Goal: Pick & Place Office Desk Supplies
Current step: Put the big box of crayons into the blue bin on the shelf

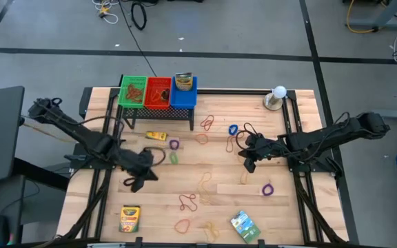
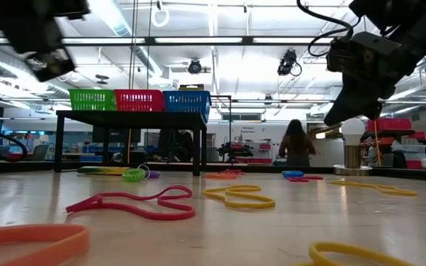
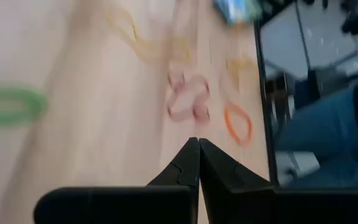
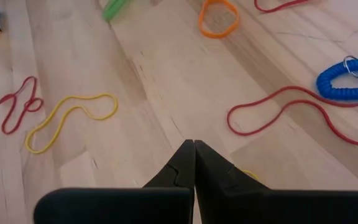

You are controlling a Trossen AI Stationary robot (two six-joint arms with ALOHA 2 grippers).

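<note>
Thin rubber-band loops lie flat across the wooden table (image 1: 302, 110): a red one (image 1: 187, 201), a purple one (image 1: 267, 189), a green one (image 1: 174, 158) and a blue coil (image 1: 233, 129). One crayon box (image 1: 129, 218) lies near the front edge and another (image 1: 156, 136) by the rack. A green packet (image 1: 244, 225) lies front right. My left gripper (image 1: 133, 180) hangs shut above the table's left half, over bare wood near a red band (image 3: 188, 99). My right gripper (image 1: 248, 164) hangs shut above right of centre, near a long red band (image 4: 291, 106).
A black rack (image 1: 158, 110) at the far edge carries green (image 1: 132, 91), red (image 1: 158, 93) and blue (image 1: 183, 91) bins. A white ball on a round base (image 1: 276, 98) stands far right. A person (image 2: 296, 144) shows in the room beyond.
</note>
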